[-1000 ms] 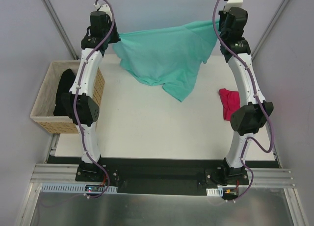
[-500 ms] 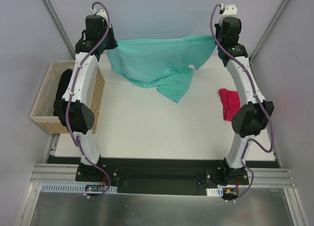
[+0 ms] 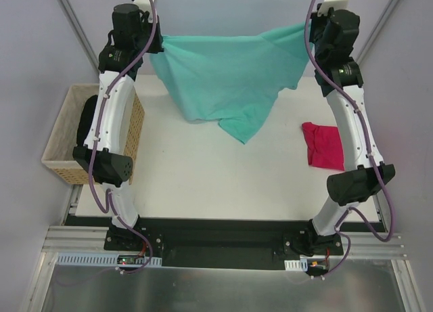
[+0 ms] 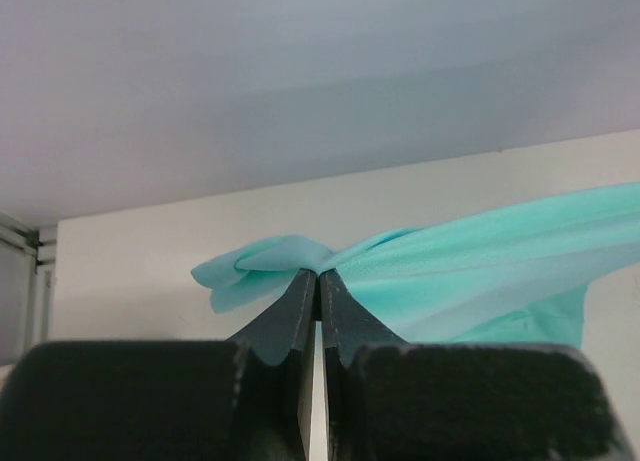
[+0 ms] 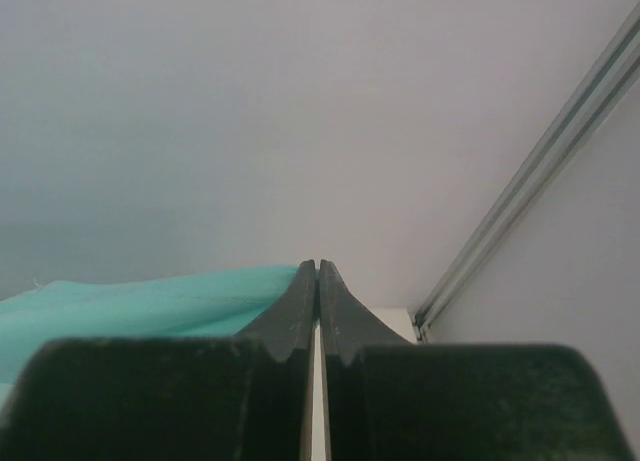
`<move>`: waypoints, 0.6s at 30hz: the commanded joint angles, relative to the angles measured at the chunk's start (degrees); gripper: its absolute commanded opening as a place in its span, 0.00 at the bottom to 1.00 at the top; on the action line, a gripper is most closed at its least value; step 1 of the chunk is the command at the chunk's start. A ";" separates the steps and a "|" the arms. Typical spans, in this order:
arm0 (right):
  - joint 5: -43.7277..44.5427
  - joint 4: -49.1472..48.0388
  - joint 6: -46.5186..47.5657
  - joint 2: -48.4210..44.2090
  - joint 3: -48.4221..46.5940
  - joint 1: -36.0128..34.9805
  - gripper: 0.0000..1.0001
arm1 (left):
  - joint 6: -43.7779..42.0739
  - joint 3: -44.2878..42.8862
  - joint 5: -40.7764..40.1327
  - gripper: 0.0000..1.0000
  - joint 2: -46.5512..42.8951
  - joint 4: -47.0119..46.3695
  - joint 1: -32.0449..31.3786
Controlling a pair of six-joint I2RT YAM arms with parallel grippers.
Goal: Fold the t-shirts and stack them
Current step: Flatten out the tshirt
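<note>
A teal-green t-shirt [image 3: 223, 82] hangs spread in the air between two raised robot arms, over the far half of a white bench [image 3: 203, 183]. The left claw [image 4: 318, 273] is closed on one upper corner of the shirt, and a small bunched fold of cloth pokes out just beyond its tips. The right claw [image 5: 317, 265] is also closed, pinching the opposite upper edge, with teal cloth running away to its left. The top edge runs fairly straight from claw to claw. Below them the cloth sags into a lopsided point about midway between the two. Whether that point touches the bench cannot be told.

The shirt looks light, thin and completely limp. It will likely drape, swing and crease wherever it is unsupported, and a narrow pinch could slip off. The best holds are probably two corners or a seamed edge, with the claws kept well apart so the cloth stays flat.

Only the overhead view shows the shirt's whole shape. It also shows a magenta-pink t-shirt [image 3: 325, 145] folded on the bench, below the right claw toward that arm's base, and a tan basket [image 3: 57, 146] holding black cloth [image 3: 88, 126], below the left claw. Only the wrist views show the pinches themselves, which the wrists hide from above.
</note>
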State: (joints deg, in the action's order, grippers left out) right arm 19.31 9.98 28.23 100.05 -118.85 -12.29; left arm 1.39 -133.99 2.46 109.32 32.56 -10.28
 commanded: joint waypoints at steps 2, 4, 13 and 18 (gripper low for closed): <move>0.03 -11.80 6.04 -6.09 -5.69 -0.80 0.01 | -7.18 -6.28 -2.20 0.00 -5.52 -3.28 0.62; 0.29 -13.40 8.50 -7.06 -6.13 -1.15 0.01 | -9.28 -7.07 -4.65 0.00 -6.65 -4.86 0.70; -0.06 -19.38 13.96 -10.49 -6.13 -1.33 0.01 | -13.17 -13.40 -8.96 0.00 -8.15 -5.84 1.23; -0.50 -19.73 15.53 -12.51 -5.34 -2.03 0.01 | -13.08 -13.84 -9.05 0.00 -9.21 -6.19 1.23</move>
State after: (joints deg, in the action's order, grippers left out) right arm 16.97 -4.21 39.88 91.64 -122.54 -14.37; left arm -9.52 -146.10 -1.98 102.72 28.67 -10.26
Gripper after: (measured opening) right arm 0.015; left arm 0.008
